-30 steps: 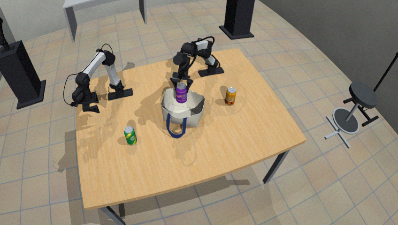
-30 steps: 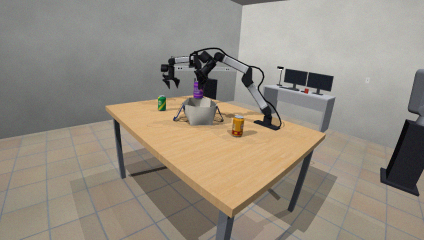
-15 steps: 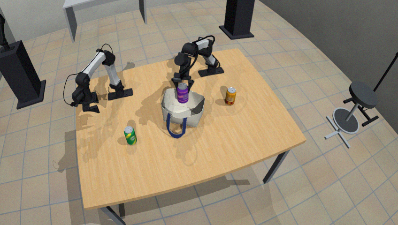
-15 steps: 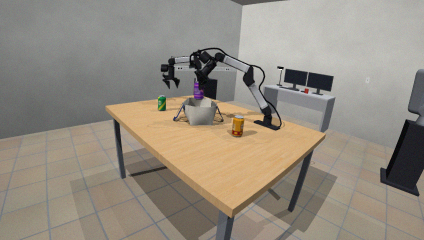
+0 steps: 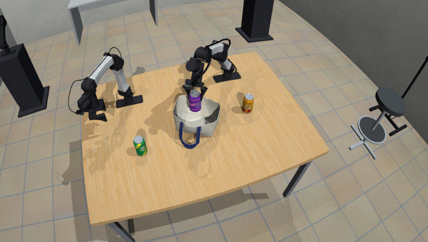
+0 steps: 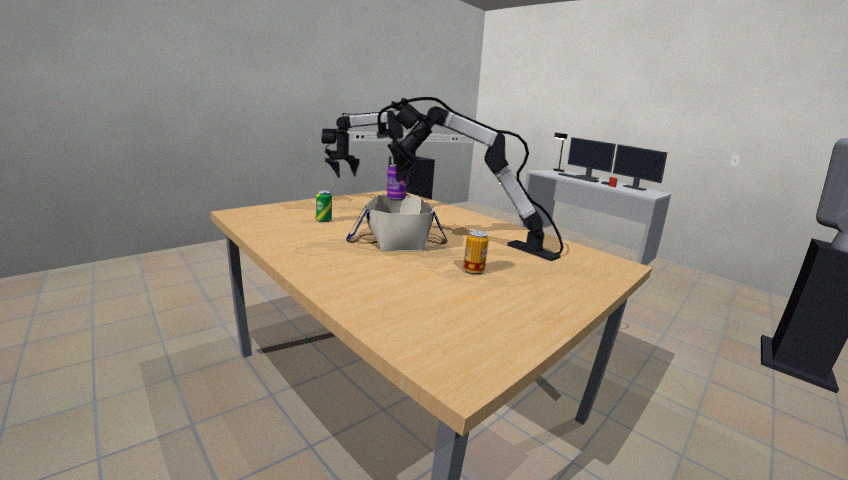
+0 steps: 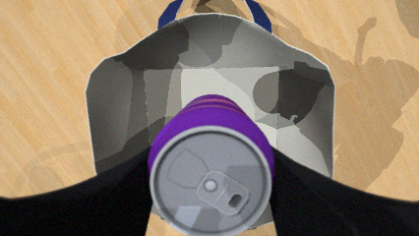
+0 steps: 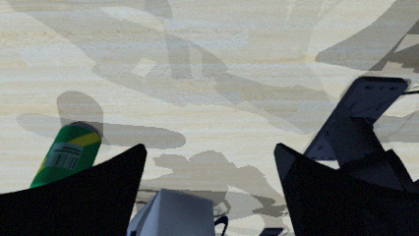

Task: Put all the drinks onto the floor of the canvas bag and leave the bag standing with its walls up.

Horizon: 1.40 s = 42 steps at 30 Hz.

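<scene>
Left gripper (image 5: 195,93) (image 6: 397,169) (image 7: 211,182) grasps the purple can (image 5: 195,101) (image 6: 396,183) (image 7: 211,118) above the canvas bag (image 5: 195,128) (image 6: 399,231) (image 7: 110,108), upper centre of the top view.
Right gripper (image 5: 102,112) (image 6: 343,171) (image 8: 210,147), upper left, is spread wide; green can (image 5: 140,145) (image 6: 323,206) (image 8: 69,154) lower left, orange can (image 5: 247,103) (image 6: 475,252) right of the bag.

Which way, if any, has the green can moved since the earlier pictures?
No, the green can has not moved; against the bag, it keeps its place in the top view.
</scene>
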Tool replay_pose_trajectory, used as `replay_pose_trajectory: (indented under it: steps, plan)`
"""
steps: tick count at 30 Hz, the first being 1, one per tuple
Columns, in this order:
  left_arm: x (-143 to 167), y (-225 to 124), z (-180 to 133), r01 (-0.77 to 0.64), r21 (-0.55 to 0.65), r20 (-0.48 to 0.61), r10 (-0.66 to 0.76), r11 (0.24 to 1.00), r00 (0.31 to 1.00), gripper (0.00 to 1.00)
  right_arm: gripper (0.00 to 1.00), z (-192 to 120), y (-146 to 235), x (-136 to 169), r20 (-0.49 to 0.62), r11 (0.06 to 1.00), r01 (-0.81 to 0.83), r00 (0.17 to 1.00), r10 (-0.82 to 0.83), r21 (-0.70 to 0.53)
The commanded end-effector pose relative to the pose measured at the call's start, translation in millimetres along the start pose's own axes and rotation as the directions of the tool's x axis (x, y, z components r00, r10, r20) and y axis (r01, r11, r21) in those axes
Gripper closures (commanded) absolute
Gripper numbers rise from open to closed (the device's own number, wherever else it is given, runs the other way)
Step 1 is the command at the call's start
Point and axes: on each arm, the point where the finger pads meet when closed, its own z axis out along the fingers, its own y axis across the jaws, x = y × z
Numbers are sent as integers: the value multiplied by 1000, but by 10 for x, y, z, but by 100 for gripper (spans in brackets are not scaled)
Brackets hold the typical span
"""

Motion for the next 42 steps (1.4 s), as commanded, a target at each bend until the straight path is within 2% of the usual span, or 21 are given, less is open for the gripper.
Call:
replay_pose_trajectory:
  steps: [1, 5, 6, 7, 11, 12, 19, 20, 24, 25, 36, 42]
  plan:
    - [-296, -23, -291, 32, 6, 113, -32, 999, 993, 26, 0, -135, 40, -48, 64, 999, 1, 998, 1, -40]
    - [-294, -25, -285, 30, 6, 112, -30, 1000, 993, 26, 0, -135, 40, -48, 64, 999, 1, 998, 1, -40]
    - [-651, -34, -523, 58, 42, 266, -67, 997, 962, 26, 0, -135, 40, -48, 64, 999, 1, 998, 1, -40]
    - [-470, -18, -314, 43, 22, 202, -47, 999, 978, 26, 0, -135, 40, -48, 64, 999, 1, 998, 1, -40]
    - [-435, 35, -251, 30, 15, 207, -33, 999, 978, 26, 0, -135, 40, -48, 64, 999, 1, 998, 1, -40]
    - [-343, 53, -251, 33, 7, 170, -33, 999, 985, 26, 0, -135, 40, -48, 64, 999, 1, 998, 1, -40]
    - [-411, 12, -208, 30, 20, 226, -34, 999, 974, 26, 0, -135, 40, -48, 64, 999, 1, 998, 1, -40]
    - [-342, 19, -195, 29, 14, 192, -31, 999, 981, 26, 0, -135, 40, -48, 64, 999, 1, 998, 1, -40]
    - [-524, -44, -301, 46, 34, 250, -53, 998, 967, 26, 0, -135, 40, -48, 64, 999, 1, 998, 1, -40]
    - [-347, -62, -116, 39, 23, 195, -43, 999, 980, 26, 0, -135, 40, -48, 64, 999, 1, 998, 1, -40]
    - [-298, -92, -9, 17, 29, 225, -24, 999, 974, 26, 0, -135, 40, -48, 64, 999, 1, 998, 1, -40]
    - [-310, 8, 32, 34, 23, 245, -39, 999, 969, 26, 0, -135, 40, -48, 64, 999, 1, 998, 1, -40]
